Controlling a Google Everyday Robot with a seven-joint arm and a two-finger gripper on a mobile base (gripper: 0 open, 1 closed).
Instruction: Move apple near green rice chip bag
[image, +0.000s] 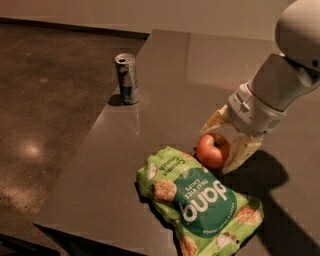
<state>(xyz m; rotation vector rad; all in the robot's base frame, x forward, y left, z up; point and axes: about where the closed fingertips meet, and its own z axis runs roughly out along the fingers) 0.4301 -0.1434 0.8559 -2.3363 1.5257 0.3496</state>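
The small red-orange apple (212, 150) rests on the table right at the upper right edge of the crinkled green rice chip bag (200, 202), touching or almost touching it. My gripper (217, 150) reaches in from the right, with one cream finger (212, 122) above and behind the apple and the other (239, 152) to its right. The fingers are opening around the apple. The bag lies flat near the table's front edge, label up.
A slim silver-blue drink can (127, 79) stands upright at the table's left edge, well behind the bag. The dark table (200, 65) stretches back and right. The floor (45, 125) lies to the left, below the table's edge.
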